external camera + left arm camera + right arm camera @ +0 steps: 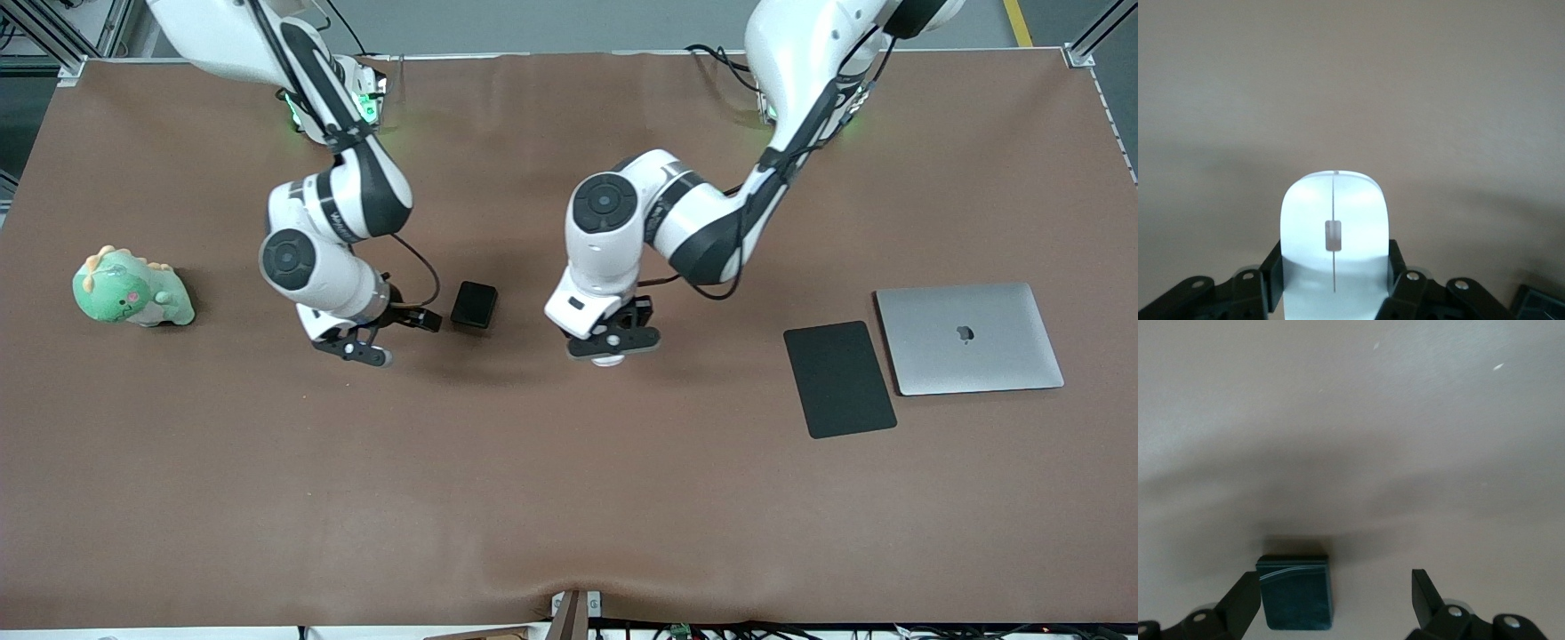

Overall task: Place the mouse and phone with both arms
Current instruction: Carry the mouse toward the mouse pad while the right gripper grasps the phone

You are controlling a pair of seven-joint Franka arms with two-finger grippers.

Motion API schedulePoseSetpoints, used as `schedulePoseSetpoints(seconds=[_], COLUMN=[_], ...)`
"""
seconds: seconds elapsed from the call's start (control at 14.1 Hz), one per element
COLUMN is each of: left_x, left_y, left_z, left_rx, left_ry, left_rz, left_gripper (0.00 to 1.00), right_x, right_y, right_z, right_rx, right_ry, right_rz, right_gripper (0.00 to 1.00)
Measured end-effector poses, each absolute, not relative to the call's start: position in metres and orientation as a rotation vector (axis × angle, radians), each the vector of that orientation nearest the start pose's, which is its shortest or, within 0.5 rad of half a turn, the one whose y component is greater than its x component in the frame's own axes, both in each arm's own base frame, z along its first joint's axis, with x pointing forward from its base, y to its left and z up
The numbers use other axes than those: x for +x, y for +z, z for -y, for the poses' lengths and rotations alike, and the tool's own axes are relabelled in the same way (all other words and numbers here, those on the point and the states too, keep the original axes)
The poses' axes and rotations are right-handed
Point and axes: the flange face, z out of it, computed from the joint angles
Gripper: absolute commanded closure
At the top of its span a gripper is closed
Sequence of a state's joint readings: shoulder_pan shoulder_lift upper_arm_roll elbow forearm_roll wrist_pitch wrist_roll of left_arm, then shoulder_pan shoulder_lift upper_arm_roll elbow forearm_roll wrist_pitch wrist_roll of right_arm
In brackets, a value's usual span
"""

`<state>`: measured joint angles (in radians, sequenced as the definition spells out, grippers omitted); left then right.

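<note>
Where gripped, mouse gleams glossy white.

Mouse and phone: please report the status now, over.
Left gripper shut on mouse. Right gripper open above phone, which lies on the table. Mat and laptop toward left arm's end; nothing between.

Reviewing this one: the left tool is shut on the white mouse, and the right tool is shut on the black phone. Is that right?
Not quite. The right tool is open, not shut on the phone: the right wrist view shows its fingers spread, the phone lying on the table beside one of them. The rest holds: the left tool is shut on the mouse.
</note>
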<state>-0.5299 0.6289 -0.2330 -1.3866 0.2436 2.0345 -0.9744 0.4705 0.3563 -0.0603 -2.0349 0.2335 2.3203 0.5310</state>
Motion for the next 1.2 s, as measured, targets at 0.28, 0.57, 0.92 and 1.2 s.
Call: schedulePoseSetpoints(seconds=[0.28,0.57,0.92,1.2], left_x=[0.597,0.636,0.647,0.642], left_y=[0.36,0.355,0.346,0.333], left_z=[0.382,0.272,0.176,0.166], left_rx=[-3.06,-3.025,-2.996,-2.987], left_ry=[-0.123,-0.073,0.003,0.042], left_rz=[0.389,0.393,0.371,0.364], left_gripper=[1.0,1.0,1.0,1.0], right_x=[0.524,0.511,0.504,0.501], right_y=[0.229,0.204,0.181,0.179], right_z=[-0.271,-0.292,-0.298,-0.299], right_rx=[-3.022,-3.039,-3.055,-3.058], right_ry=[0.148,0.13,0.134,0.141], right_rz=[-0.407,-0.355,-0.34,-0.336], right_gripper=[0.0,0.0,0.0,0.0])
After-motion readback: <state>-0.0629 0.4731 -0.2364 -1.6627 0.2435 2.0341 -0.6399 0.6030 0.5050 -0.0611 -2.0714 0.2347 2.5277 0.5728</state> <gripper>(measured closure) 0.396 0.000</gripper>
